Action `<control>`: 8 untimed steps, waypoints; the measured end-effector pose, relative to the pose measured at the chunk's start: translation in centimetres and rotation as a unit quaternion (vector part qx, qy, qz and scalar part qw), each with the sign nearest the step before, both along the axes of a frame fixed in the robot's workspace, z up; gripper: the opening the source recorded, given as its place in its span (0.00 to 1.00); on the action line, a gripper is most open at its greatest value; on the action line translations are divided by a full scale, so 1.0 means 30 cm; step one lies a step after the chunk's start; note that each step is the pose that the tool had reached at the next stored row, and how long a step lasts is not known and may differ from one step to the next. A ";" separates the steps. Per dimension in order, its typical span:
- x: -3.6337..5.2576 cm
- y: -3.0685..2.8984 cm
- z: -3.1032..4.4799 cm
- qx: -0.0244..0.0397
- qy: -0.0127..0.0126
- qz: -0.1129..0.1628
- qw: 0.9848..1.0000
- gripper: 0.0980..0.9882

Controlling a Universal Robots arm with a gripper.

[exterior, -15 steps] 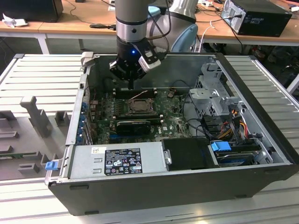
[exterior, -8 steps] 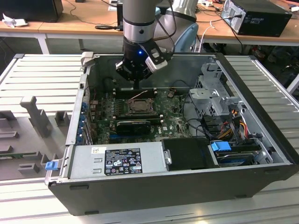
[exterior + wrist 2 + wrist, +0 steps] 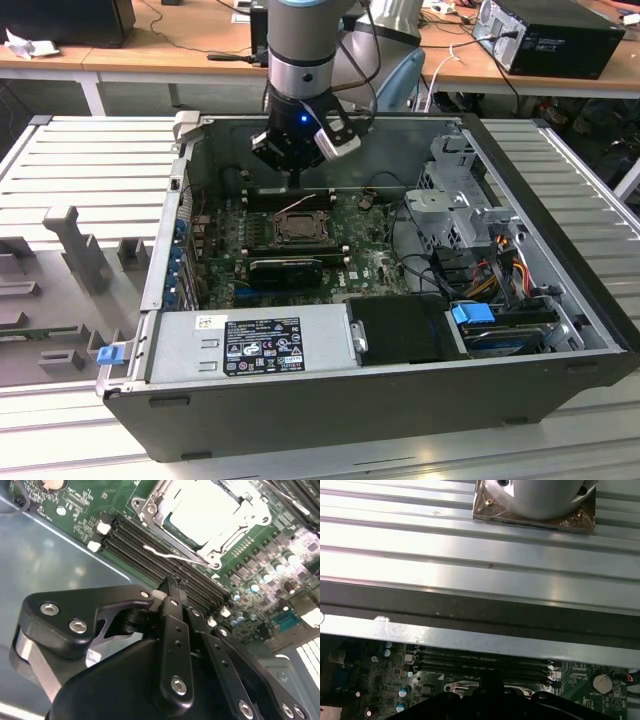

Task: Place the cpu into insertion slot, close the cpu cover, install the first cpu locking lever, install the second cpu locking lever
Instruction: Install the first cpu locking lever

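Arm (image 3: 300,45) upright, gripper (image 3: 173,583) pointing down, seemingly closed

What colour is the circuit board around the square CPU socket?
Green. The flat motherboard shows it best in the second wrist view.

Soft, even light in the exterior view; the ribbed desk (image 3: 90,150) gleams pale at nine o'clock of the computer case (image 3: 400,400), whose inside sits in shade; a blue lamp (image 3: 303,120) glows on the arm (image 3: 300,40); in the second wrist view the cpu (image 3: 210,515) blows out white; in the first wrist view, glare bands streak the desk (image 3: 470,575).
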State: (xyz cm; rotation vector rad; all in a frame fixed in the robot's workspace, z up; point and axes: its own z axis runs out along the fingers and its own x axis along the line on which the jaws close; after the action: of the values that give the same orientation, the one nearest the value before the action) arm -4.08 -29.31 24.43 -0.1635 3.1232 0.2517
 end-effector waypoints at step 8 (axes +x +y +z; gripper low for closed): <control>0.016 -0.018 -0.038 0.000 -0.001 -0.010 1.000 0.01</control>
State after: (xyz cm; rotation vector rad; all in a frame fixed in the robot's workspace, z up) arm -3.59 -29.86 23.29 -0.1335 3.1217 0.2499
